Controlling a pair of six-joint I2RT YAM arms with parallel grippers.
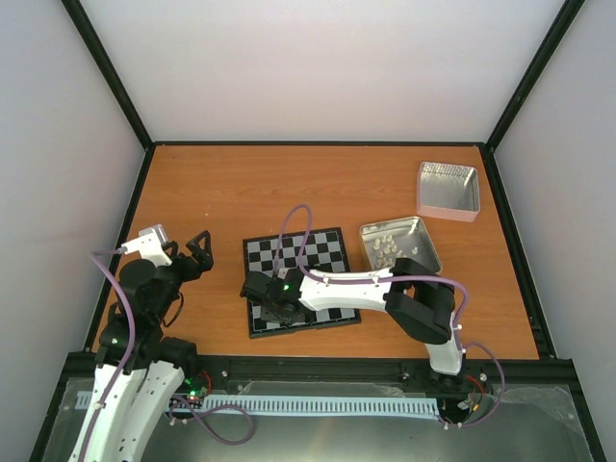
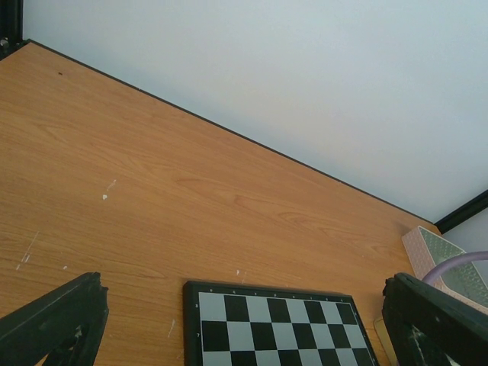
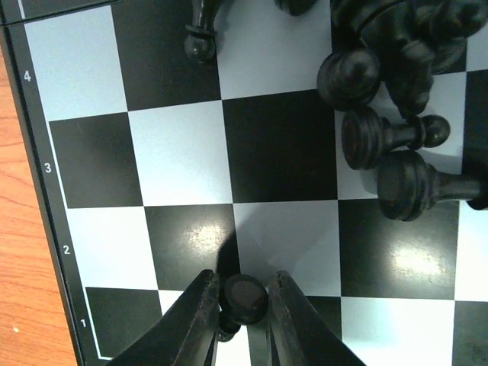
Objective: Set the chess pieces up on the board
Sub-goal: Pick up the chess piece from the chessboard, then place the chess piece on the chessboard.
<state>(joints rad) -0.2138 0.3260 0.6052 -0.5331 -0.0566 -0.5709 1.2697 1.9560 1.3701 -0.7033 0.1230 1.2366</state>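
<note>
The board lies in the middle of the table, with black and light-grey checks. My right gripper hangs over its near left corner. In the right wrist view this gripper is shut on a small black chess piece, held over rows 1 and 2 of the board. Several more black pieces lie in a heap at the top right, two on their sides. My left gripper is open and empty, left of the board. The board's far edge shows in the left wrist view.
A shallow metal tin with several cream-white pieces sits right of the board. A second tin stands at the back right and also shows in the left wrist view. A purple cable arcs over the board.
</note>
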